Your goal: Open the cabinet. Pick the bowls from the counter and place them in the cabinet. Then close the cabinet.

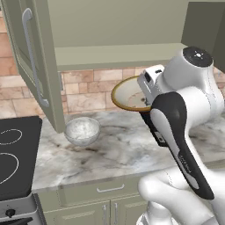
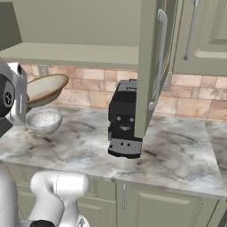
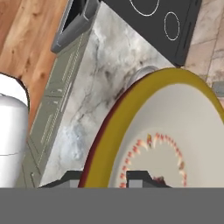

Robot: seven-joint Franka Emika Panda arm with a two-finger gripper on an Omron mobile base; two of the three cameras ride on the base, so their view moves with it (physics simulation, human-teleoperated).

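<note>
My gripper is shut on the rim of the wide tan bowl, one dark fingertip on each side of its brown edge. The bowl hangs tilted above the counter, just below the pale shelf of the cabinet. Both olive-green cabinet doors stand open: the left door and the right door. The speckled grey-white bowl sits on the counter under the left door, also seen as the grey bowl. Its edge peeks out behind the tan bowl.
A black coffee machine stands on the counter beneath the right door. The black stovetop lies left of the counter. Lower cabinets and a drawer run along the counter front. The brick backsplash is behind.
</note>
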